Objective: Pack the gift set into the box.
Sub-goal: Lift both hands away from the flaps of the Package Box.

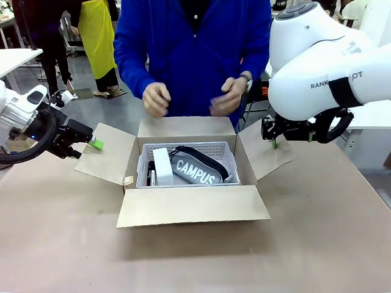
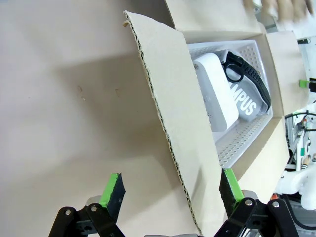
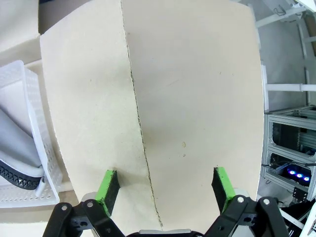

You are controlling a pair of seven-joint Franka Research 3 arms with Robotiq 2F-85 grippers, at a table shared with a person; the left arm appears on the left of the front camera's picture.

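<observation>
The box (image 1: 189, 207) stands in the middle of the table with all four flaps folded outward. Inside it sits a white plastic basket (image 1: 183, 148) holding the gift set (image 1: 195, 170), a grey pouch lettered "CAMPUS", next to a white item (image 1: 162, 166). My left gripper (image 1: 91, 143) is open at the outer edge of the left flap (image 2: 168, 98), and that edge runs between its fingers (image 2: 111, 190). My right gripper (image 1: 274, 139) is open at the right flap (image 3: 89, 108), whose edge also passes between the green pads (image 3: 222, 182). The pouch (image 2: 247, 101) and basket (image 3: 37, 123) show in the wrist views.
A person in a blue top stands at the far side with both hands (image 1: 157, 99) raised just above the box's back flap. Bare brown table (image 1: 61, 244) surrounds the box. White frames and equipment (image 3: 289, 168) stand beyond the right table edge.
</observation>
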